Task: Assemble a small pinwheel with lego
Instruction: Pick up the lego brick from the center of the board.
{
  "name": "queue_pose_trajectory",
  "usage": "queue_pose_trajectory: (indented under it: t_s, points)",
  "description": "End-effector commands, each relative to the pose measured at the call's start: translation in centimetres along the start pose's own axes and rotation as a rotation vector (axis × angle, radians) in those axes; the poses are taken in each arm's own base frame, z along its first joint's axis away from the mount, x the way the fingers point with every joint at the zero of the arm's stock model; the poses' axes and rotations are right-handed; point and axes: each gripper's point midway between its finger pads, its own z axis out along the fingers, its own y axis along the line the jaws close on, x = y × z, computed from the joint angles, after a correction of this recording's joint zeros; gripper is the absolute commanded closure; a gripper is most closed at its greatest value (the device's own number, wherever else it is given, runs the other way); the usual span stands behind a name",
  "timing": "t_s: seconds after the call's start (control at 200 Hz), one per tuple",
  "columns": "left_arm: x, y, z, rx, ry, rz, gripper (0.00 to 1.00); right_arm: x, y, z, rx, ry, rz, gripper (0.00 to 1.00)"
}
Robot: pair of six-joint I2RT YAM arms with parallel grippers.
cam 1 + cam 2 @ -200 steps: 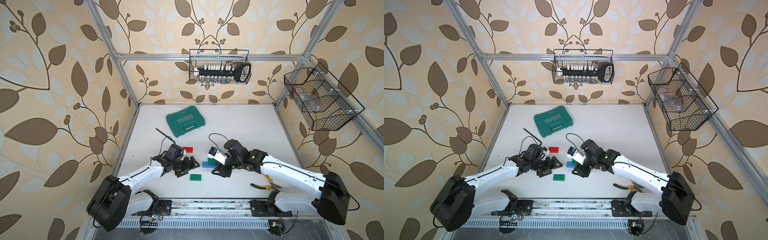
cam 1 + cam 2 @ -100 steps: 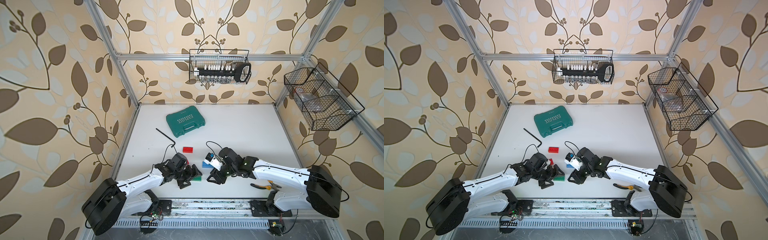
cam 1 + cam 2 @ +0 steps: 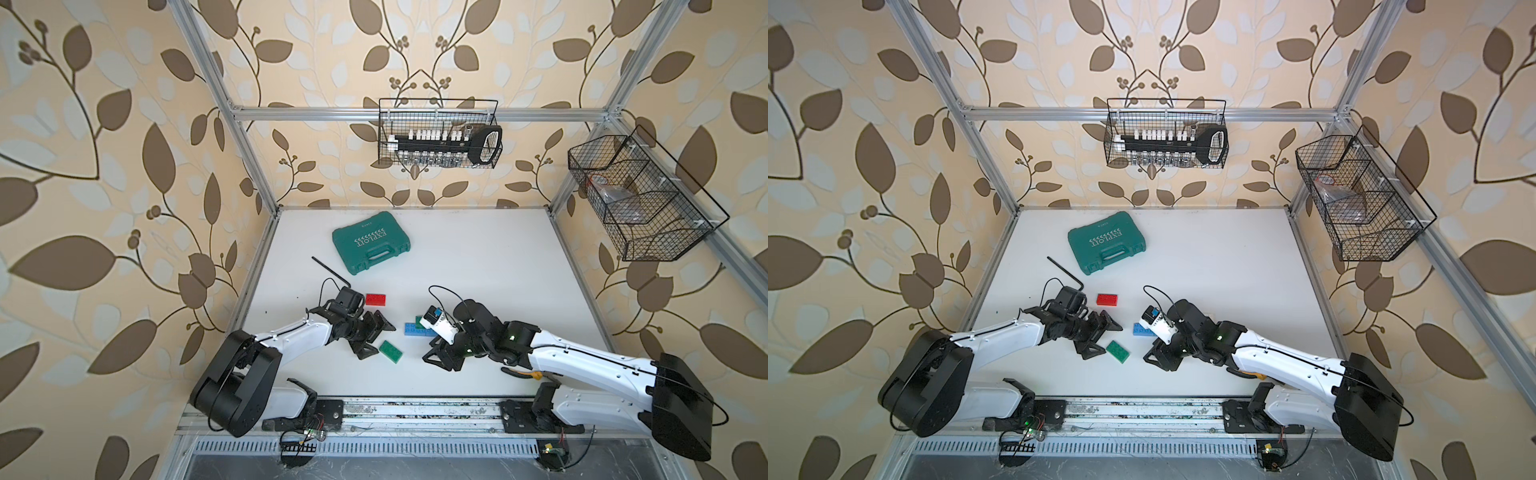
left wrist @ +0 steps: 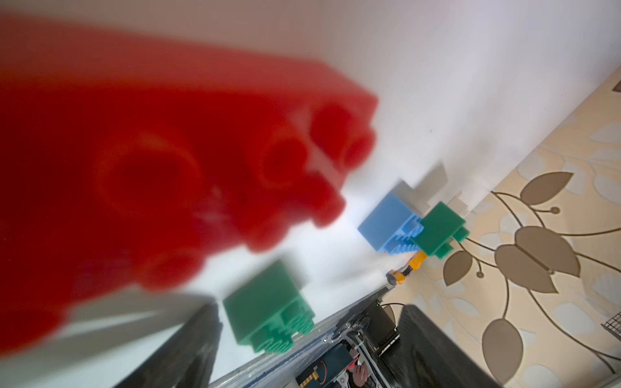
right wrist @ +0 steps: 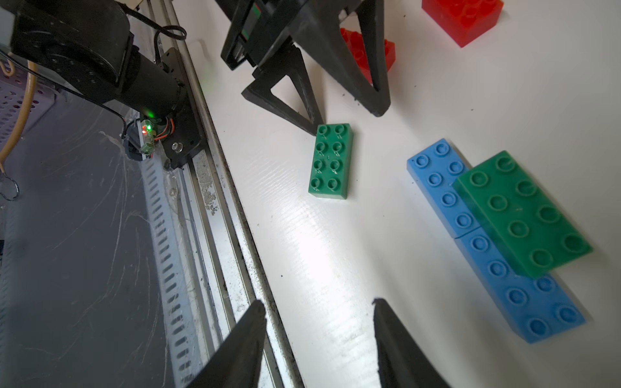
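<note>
The left claw (image 3: 376,343) lies low on the worktop (image 3: 478,257), jaws set wide, with a red brick (image 5: 361,50) deep between them; whether it is clamped I cannot tell. A loose green brick (image 3: 390,352) lies just at one fingertip. The right claw (image 5: 316,302) is released and empty near the front edge. The started pinwheel (image 5: 521,215), two blue bricks end to end with a green one over their joint, lies just beside it toward the back edge. Another red brick (image 3: 375,299) lies apart, behind the left claw.
</note>
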Motion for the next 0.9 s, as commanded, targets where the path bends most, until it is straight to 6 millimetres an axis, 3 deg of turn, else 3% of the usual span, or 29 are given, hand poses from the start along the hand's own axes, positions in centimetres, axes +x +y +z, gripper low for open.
queue_pose_trajectory:
  t_s: [0.0, 0.1, 0.22, 0.37, 0.6, 0.755, 0.895]
  points:
    - [1.1, 1.7, -0.6, -0.143, 0.115, 0.032, 0.13, 0.7, -0.4, -0.6, 0.032, 0.008, -0.008, 0.48]
    - [1.1, 1.4, -0.5, -0.215, 0.174, 0.033, 0.13, 0.1, -0.3, -1.3, 0.046, -0.011, -0.029, 0.49]
    - [2.5, 1.8, 0.1, -0.229, 0.282, -0.057, 0.17, -0.3, -0.4, -1.8, 0.064, -0.014, -0.060, 0.49]
    - [3.3, 2.2, -0.8, -0.281, 0.314, -0.113, 0.15, -0.3, -0.6, -2.0, 0.075, 0.001, -0.078, 0.49]
    - [2.0, 2.2, -0.6, -0.357, 0.248, -0.235, 0.22, -0.8, -0.3, -1.7, 0.059, -0.028, -0.098, 0.50]
    - [0.5, 1.3, -0.2, -0.387, 0.188, -0.227, 0.24, -0.8, -0.1, -1.4, 0.039, -0.029, -0.110, 0.50]
    - [1.3, 1.5, 0.9, -0.403, 0.201, -0.276, 0.27, -0.7, 0.0, -1.4, 0.033, -0.029, -0.108, 0.50]
